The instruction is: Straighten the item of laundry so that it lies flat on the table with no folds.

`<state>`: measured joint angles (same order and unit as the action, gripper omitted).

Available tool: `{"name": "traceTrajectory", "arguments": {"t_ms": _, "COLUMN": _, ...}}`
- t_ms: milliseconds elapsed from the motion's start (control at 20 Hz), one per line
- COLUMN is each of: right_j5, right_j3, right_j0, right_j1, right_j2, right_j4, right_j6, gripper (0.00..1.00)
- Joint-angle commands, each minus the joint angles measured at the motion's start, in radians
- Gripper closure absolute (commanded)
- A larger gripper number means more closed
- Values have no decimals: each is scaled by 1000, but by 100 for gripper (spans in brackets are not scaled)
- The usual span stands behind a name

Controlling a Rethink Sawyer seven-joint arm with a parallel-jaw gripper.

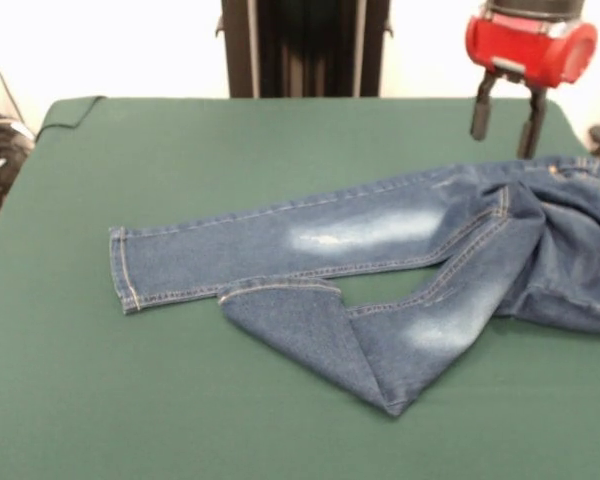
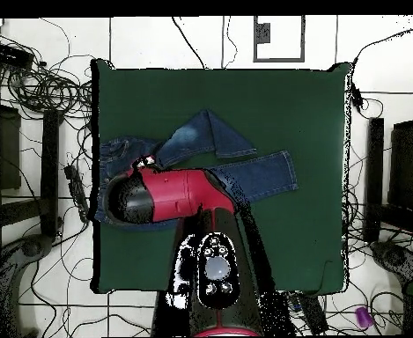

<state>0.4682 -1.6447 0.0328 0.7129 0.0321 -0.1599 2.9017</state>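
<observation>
While jaws (image 1: 506,122) hang open, empty, one jeans (image 1: 380,270) lies on table (image 1: 180,150), one leg folded

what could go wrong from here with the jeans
1. One leg of the small blue denim jeans is folded back on itself; a pull at the waist alone would probably leave that fold.
2. The open gripper hovers above the bunched waistband end, which lies near the edge of the dark green felt-covered table; a drag that way might slide denim off.
3. Closing on bunched layers there may add creases.
</observation>
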Motion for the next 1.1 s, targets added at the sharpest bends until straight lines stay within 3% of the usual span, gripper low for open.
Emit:
{"name": "traceTrajectory", "arguments": {"t_ms": 50, "right_j5": -55, "right_j3": -108, "right_j0": -21, "right_j1": -82, "right_j2": 116, "right_j4": -128, "right_j6": -174, "gripper": 0}}
{"name": "traceTrajectory", "arguments": {"t_ms": 500, "right_j5": -31, "right_j3": -112, "right_j0": -71, "right_j1": -172, "right_j2": 123, "right_j4": -289, "right_j6": -221, "gripper": 0}}
{"name": "traceTrajectory", "arguments": {"t_ms": 1100, "right_j5": 94, "right_j3": -44, "right_j0": -127, "right_j1": -272, "right_j2": 147, "right_j4": -374, "right_j6": -235, "gripper": 0}}
